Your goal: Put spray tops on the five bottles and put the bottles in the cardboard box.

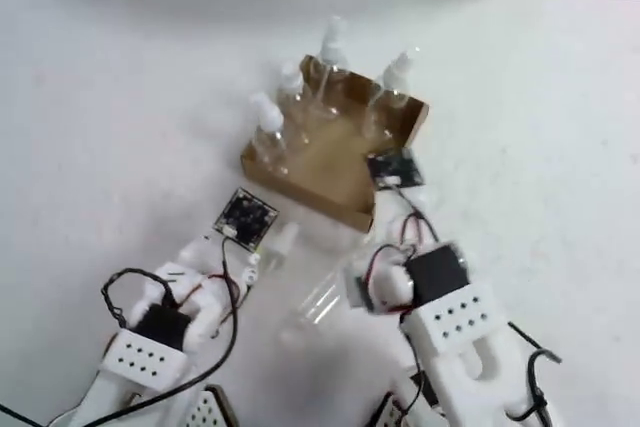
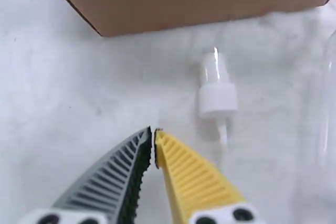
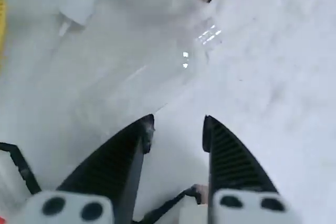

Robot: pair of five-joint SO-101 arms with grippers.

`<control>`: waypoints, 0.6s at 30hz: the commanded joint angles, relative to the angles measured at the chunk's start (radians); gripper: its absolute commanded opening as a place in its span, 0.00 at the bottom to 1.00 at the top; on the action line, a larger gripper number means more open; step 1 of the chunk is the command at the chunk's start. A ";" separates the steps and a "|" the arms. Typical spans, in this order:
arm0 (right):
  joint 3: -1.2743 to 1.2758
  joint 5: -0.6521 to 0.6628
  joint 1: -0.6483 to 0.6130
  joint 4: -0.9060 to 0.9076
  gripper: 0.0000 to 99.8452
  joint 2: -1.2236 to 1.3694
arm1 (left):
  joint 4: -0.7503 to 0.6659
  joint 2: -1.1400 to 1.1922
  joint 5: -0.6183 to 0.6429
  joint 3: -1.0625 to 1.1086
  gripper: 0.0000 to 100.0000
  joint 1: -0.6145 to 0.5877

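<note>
Cardboard box (image 1: 330,172): four capped bottles (image 1: 268,119) standing inside. Fifth bottle (image 3: 131,77) lies flat on table between your arms, long axis angled toward box corner, just ahead of your right gripper (image 3: 177,129), which is spread and empty. Loose spray top (image 2: 216,87) lies just ahead of your left gripper (image 2: 154,134), pinched together on nothing. Left is nearer to top.

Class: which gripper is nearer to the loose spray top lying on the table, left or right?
Left. The left gripper, shut, sits just short of the spray top, slightly to one side. The right gripper, open, is farther off, facing the clear bottle on its side.
</note>
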 commanded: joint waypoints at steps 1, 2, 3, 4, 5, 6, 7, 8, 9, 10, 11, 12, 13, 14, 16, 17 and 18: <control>-0.043 -0.084 -0.071 -0.007 0.16 -0.005 | 0.003 -0.013 -0.005 -0.066 0.03 -0.008; -0.044 -0.095 -0.079 -0.024 0.16 -0.005 | 0.003 -0.013 -0.005 -0.066 0.03 -0.008; -0.041 -0.106 -0.084 -0.047 0.17 -0.004 | 0.003 -0.013 -0.005 -0.066 0.03 -0.008; -0.037 -0.118 -0.085 -0.070 0.17 -0.001 | 0.003 -0.013 -0.006 -0.066 0.03 -0.008; -0.026 -0.129 -0.088 -0.099 0.18 0.005 | 0.003 -0.013 -0.006 -0.066 0.03 -0.008; -0.017 -0.137 -0.088 -0.125 0.18 0.018 | 0.003 -0.013 -0.006 -0.066 0.03 -0.008; -0.011 -0.143 -0.088 -0.145 0.18 0.036 | 0.003 -0.013 -0.006 -0.066 0.03 -0.008; -0.011 -0.143 -0.085 -0.157 0.18 0.058 | 0.003 -0.013 -0.006 -0.066 0.03 -0.008; -0.012 -0.143 -0.084 -0.166 0.18 0.084 | 0.003 -0.013 -0.006 -0.066 0.03 -0.008; -0.020 -0.144 -0.082 -0.171 0.18 0.110 | 0.003 -0.013 -0.006 -0.066 0.03 -0.008; -0.029 -0.158 -0.082 -0.177 0.18 0.134 | 0.003 -0.013 -0.006 -0.066 0.03 -0.008; -0.038 -0.176 -0.082 -0.185 0.18 0.162 | 0.003 -0.013 -0.006 -0.066 0.03 -0.008; -0.046 -0.190 -0.082 -0.191 0.18 0.188 | 0.003 -0.013 -0.006 -0.066 0.03 -0.008; -0.055 -0.193 -0.082 -0.191 0.18 0.216 | 0.003 -0.013 -0.006 -0.066 0.03 -0.008; -0.080 -0.198 -0.076 -0.188 0.18 0.265 | 0.003 -0.013 -0.006 -0.066 0.03 -0.008; -0.086 -0.198 -0.064 -0.188 0.19 0.286 | 0.003 -0.013 -0.006 -0.066 0.03 -0.008; -0.087 -0.199 -0.053 -0.193 0.21 0.309 | 0.003 -0.013 -0.006 -0.066 0.03 -0.008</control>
